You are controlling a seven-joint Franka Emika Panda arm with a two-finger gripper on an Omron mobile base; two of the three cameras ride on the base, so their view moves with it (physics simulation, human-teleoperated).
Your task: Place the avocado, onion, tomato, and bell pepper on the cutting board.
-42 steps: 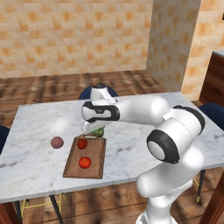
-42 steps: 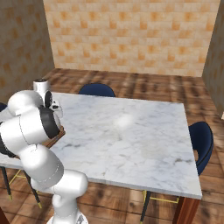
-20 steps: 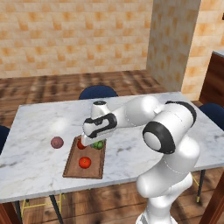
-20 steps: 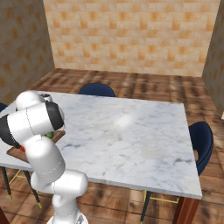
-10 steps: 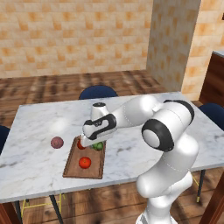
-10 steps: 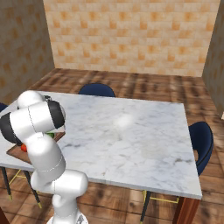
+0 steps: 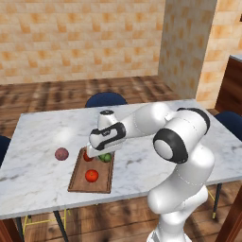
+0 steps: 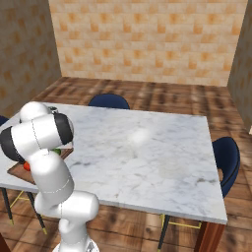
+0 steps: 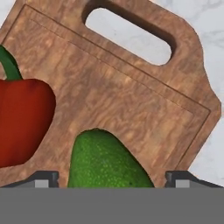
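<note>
Hand open above the board; onion outstanding to the side.
The hand (image 9: 112, 177) stood spread wide, gripping nothing, its fingertips (image 9: 41, 178) either side of the avocado (image 9: 107, 162) lying on the cutting board (image 9: 131, 92); the onion (image 7: 61, 154) lay on the table (image 7: 42, 137), beyond the board's left edge.

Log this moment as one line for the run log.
hand: open, over avocado | avocado, bell pepper, tomato: on cutting board | onion: on table, left of board
</note>
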